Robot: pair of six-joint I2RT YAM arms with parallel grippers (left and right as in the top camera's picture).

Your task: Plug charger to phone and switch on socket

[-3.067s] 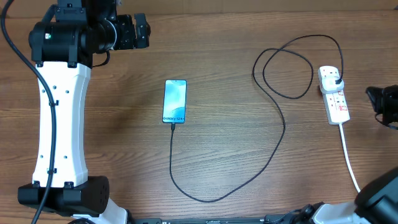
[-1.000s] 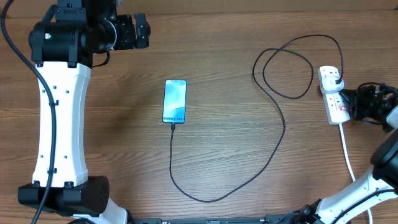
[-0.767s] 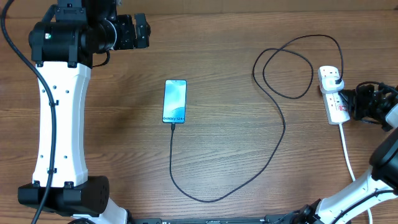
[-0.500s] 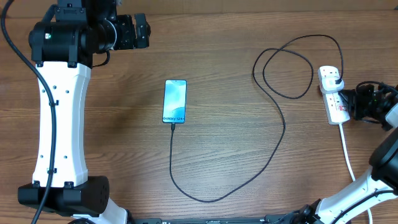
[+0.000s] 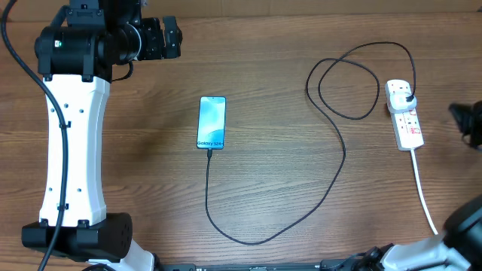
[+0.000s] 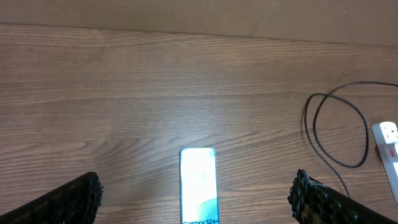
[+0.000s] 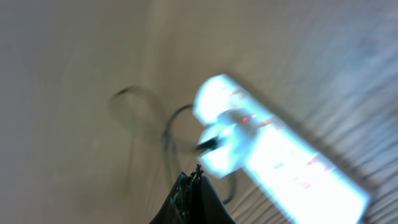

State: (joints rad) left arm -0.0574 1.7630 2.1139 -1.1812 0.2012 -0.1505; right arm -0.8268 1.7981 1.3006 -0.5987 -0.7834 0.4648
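Observation:
The phone (image 5: 212, 123) lies in the middle of the table, screen lit, with the black charger cable (image 5: 331, 188) joined at its lower end. The cable loops right and up to its white plug head (image 5: 407, 94), seated in the white socket strip (image 5: 405, 117). The phone also shows in the left wrist view (image 6: 199, 183) between my open left gripper (image 6: 198, 199) fingers, far below them. My left gripper (image 5: 172, 38) hangs at the back left. My right gripper (image 5: 467, 124) is at the right edge, apart from the strip. In the blurred right wrist view its fingers (image 7: 193, 193) are shut and empty, the strip (image 7: 280, 149) ahead.
The strip's thick white cord (image 5: 423, 188) runs toward the table's front right. My left arm's white body (image 5: 71, 143) stands along the left side. Part of the charger loop (image 6: 339, 134) and the strip's end (image 6: 388, 146) show at the right of the left wrist view.
My right gripper was against the right side of the socket strip and has pulled back to the right, away from it. The left arm, phone and cable have not moved.

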